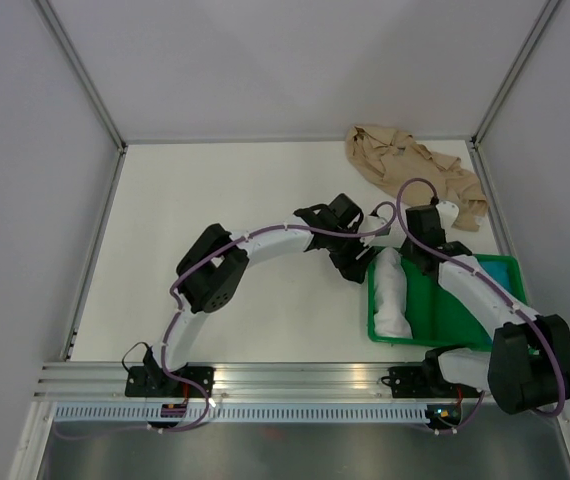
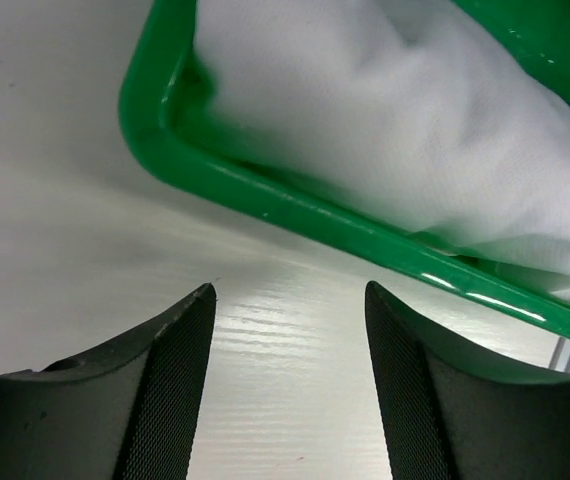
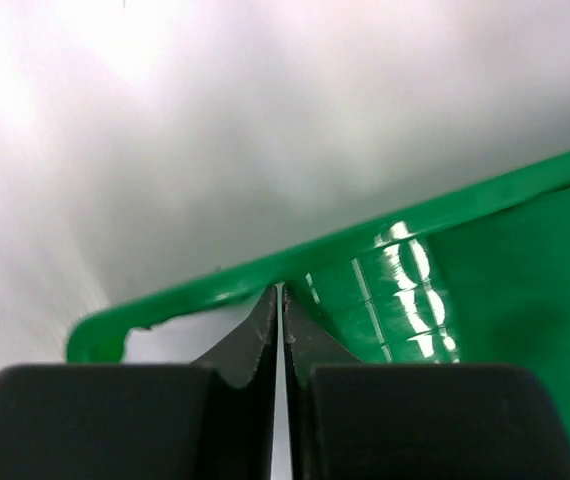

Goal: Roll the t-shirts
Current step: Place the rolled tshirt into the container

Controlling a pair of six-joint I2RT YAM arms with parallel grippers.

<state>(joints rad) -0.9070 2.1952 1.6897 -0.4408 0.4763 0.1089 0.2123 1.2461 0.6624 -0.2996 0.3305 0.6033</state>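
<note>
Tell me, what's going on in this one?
Two robot arms are at work on rolling t-shirts. The white t-shirt lies rolled up in the left part of the green tray. The left gripper is open and empty, over the table just outside the tray's rim. The right gripper is shut with nothing visibly in it, close to the tray's rim. The tan t-shirt lies crumpled in the table's far right corner, not yet rolled.

The left arm (image 1: 265,240) and the right arm (image 1: 480,290) both have white curved shells between bulky black joint housings, a thin purple cable (image 1: 177,300) runs along each, and the left claw (image 2: 290,288) has black fingers (image 2: 170,400) with a fine mesh-like texture.
</note>
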